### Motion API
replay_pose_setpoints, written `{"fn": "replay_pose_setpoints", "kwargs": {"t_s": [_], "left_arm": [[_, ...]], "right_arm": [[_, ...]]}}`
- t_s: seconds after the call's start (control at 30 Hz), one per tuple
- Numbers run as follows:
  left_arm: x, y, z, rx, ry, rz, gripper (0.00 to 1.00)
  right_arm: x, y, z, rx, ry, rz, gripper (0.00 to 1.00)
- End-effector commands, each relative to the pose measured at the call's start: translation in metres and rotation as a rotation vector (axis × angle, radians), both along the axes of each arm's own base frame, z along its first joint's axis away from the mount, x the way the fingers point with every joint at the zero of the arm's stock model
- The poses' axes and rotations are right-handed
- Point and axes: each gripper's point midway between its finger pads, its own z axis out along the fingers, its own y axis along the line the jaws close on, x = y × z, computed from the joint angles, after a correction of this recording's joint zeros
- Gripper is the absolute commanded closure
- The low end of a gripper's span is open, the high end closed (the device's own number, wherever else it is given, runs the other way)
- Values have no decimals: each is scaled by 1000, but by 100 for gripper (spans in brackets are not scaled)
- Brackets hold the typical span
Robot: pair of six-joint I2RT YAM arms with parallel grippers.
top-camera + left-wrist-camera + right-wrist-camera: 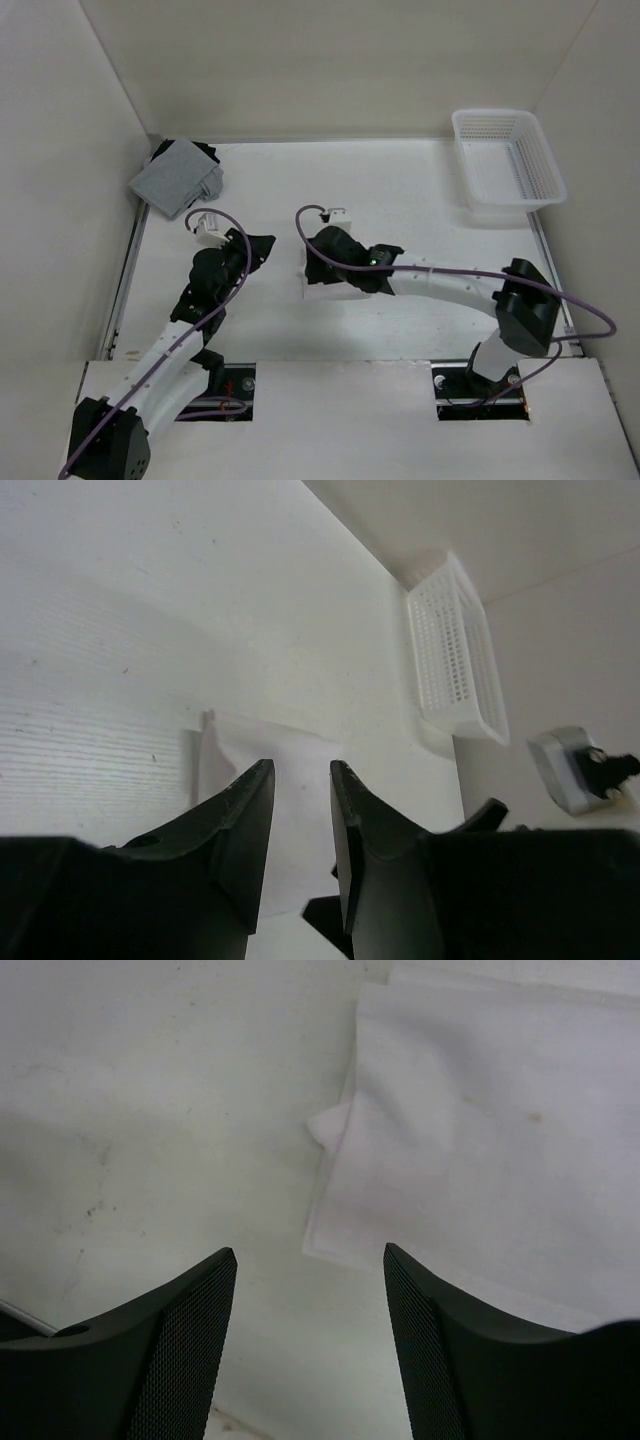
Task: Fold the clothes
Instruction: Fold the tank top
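A white table (420,220) fills my overhead view, with both arms reaching onto it from the near edge. The white tank top (318,288) lies near the middle of the table as a small, flat folded rectangle, partly hidden beneath the right arm's wrist. The right gripper (309,1250) hovers over the near-left corner of that fold with its jaws spread wide and nothing between them; its wrist camera shows the cloth's layered edge just ahead, with a small flap poking out at the side. The left gripper (300,820) sits just left of the tank top, pointing toward it, with its fingers (245,830) apart by a narrow gap and holding nothing. At the far left corner a grey folded garment (178,178) rests on dark cloth (205,152). A white plastic basket (507,170) stands at the far right corner, well apart from the arms.
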Motion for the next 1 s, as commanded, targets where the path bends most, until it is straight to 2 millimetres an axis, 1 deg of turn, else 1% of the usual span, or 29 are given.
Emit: {"fn": "replay_pose_setpoints", "kwargs": {"t_s": [0.0,0.03,0.07,0.1,0.13,0.17,0.2,0.23,0.33,0.4,0.47,0.6,0.7,0.77,0.87,0.97], "left_arm": [[1,-9,-1,-3,9,-57,73],[2,-14,-4,2,16,-73,73],[2,-22,-5,4,19,-95,73],[2,-31,-7,6,20,-119,74],[1,-41,-8,8,21,-144,74],[-1,-52,-9,12,23,-170,75],[-3,-64,-11,18,23,-200,76],[-6,-75,-13,28,23,-231,77],[-12,-108,-18,63,14,-312,80],[-7,-122,-25,90,15,-322,80],[4,-128,-36,107,33,-310,81],[29,-124,-63,124,88,-259,82],[45,-112,-90,134,141,-214,83],[49,-108,-105,122,180,-209,83],[49,-102,-120,112,212,-201,83],[49,-100,-119,81,201,-190,83]], "right_arm": [[4,-13,56,167,-118,-44,39],[4,-19,56,191,-127,-49,46],[11,-30,54,206,-138,-70,57],[13,-38,48,218,-127,-82,73],[13,-43,44,237,-118,-79,84],[15,-49,41,253,-114,-81,90],[14,-52,37,272,-113,-79,92],[14,-54,33,297,-114,-76,94],[11,-59,19,347,-100,-70,94],[19,-60,13,375,-100,-71,94],[23,-55,4,390,-78,-50,94],[22,-47,-17,399,-42,-41,94],[19,-41,-29,416,-16,-27,94],[17,-42,-37,411,-1,-30,94],[13,-46,-49,399,22,-36,94],[7,-53,-58,377,42,-43,94]]}}
